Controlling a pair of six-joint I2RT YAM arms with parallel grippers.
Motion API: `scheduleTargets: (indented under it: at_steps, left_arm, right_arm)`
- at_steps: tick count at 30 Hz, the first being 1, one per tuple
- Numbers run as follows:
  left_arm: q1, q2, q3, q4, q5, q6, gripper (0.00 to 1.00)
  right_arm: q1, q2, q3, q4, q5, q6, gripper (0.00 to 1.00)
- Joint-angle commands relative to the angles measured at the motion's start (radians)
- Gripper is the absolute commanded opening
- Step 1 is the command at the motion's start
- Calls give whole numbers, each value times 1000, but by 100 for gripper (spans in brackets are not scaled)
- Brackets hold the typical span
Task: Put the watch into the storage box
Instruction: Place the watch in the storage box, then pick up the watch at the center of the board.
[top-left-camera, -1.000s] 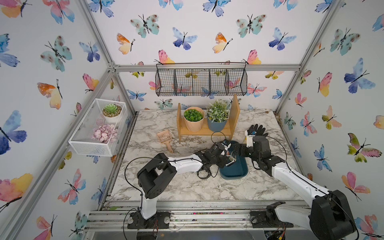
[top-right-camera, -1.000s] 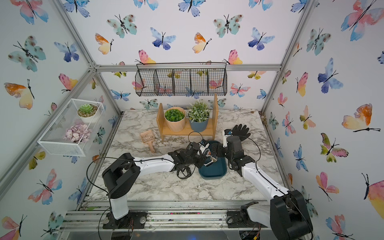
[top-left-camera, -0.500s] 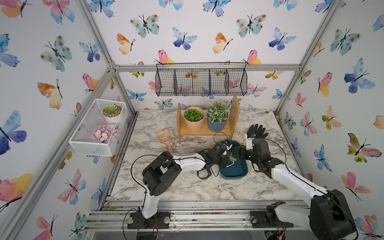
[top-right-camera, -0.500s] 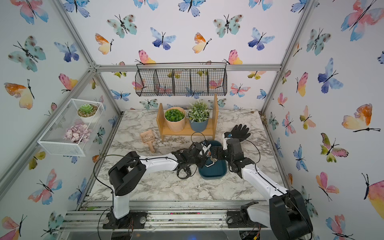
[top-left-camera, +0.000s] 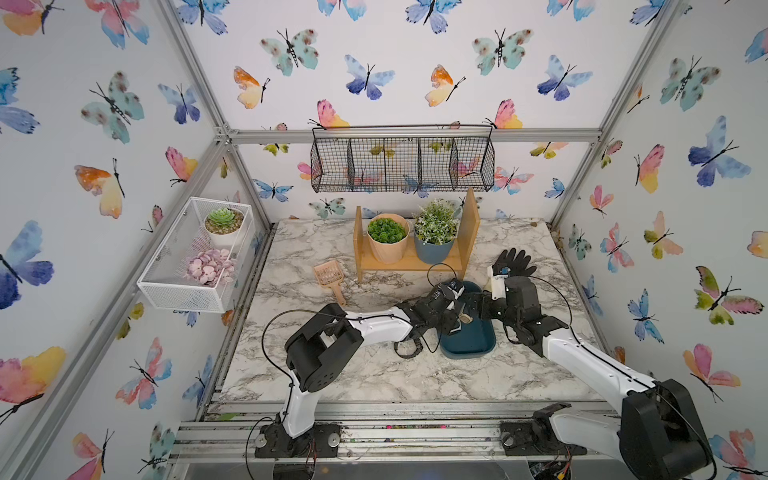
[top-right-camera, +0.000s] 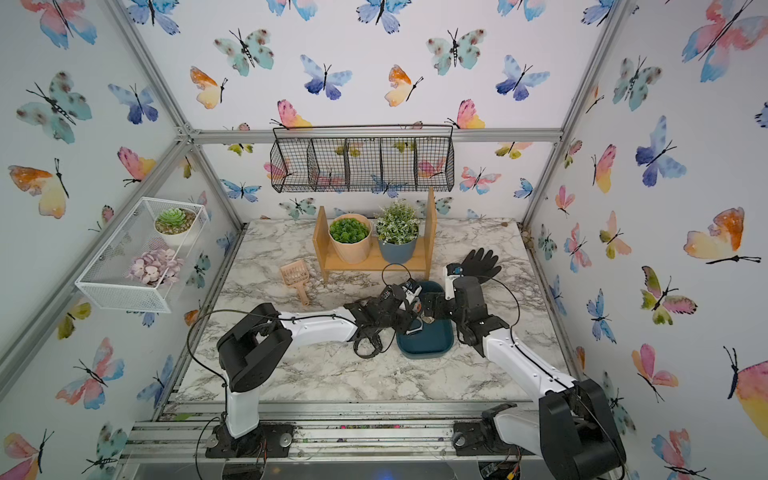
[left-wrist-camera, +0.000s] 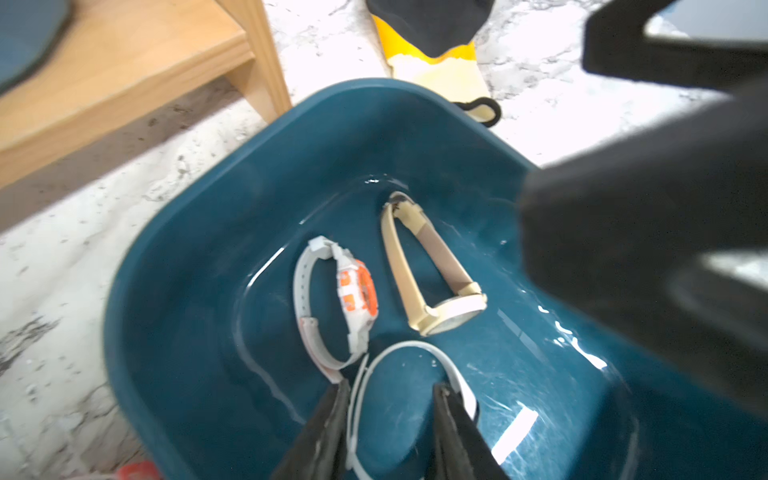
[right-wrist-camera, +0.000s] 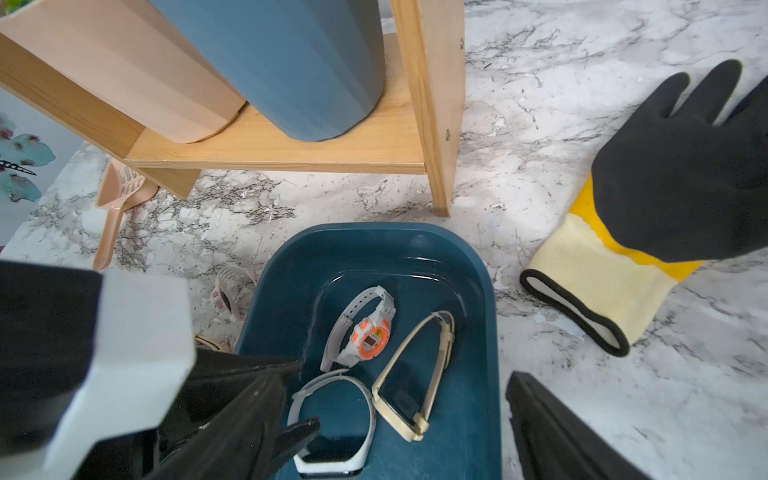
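- Here we are at the let-go: our left gripper (left-wrist-camera: 390, 390) hangs low inside the box (left-wrist-camera: 187, 257), jaws parted, nothing pinched between them.
- The watch (right-wrist-camera: 328, 464), white band and dark face, lies on the box floor by the left wall, about midway along it. Its loop sits right at our fingers (left-wrist-camera: 328, 436).
- The box itself stands right of centre on the tabletop (right-wrist-camera: 582, 104), just in front of the shelf (right-wrist-camera: 291, 153).
- Company on the floor: an orange-faced watch (left-wrist-camera: 357, 291) and a beige watch (left-wrist-camera: 453, 311), both nearer the back wall.
- Our right gripper (top-left-camera: 477, 306) is spread wide and empty, hovering over the box's right side, close to the left one.
- To finish this well, we'd open a touch wider, then rise straight up.
- In the right wrist view one finger looks to be inside the band's loop. Any sideways pull could hook the band and drag the watch out over the rim.
- We'd take the first bit of lift slowly and watch that the band does not come up with us.
- We'd hold the right arm off the rim: the box looks light, and a nudge would likely slide it and shuffle everything inside.
- A pale watch (right-wrist-camera: 226, 291) lies on the tabletop just outside the left wall. We judge that one may be next.
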Motion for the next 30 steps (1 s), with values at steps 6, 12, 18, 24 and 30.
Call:
scheduleTargets:
  at_steps: [6,12,18,24,30]
  left_arm:
    - [93,-225,-133,-21,-101,-76,40]
    - [200,-317,-248,-78,-131,-117,40]
    - [333,-439,-431,15,-62,-172,41]
    - [420,-505,-523,37,-43,-179,41]
    - [446,-554,-575,43,-53,-176,41]
  right_arm:
    - [165,5,38,69,-31,-98,92]
    - [231,100,111,83,-67,-151,91]
    - [260,292,270,5,-161,-197,88]
    - [293,430,390,-36,-170,-225,76]
    - [335,594,515,-90,-125,-189,57]
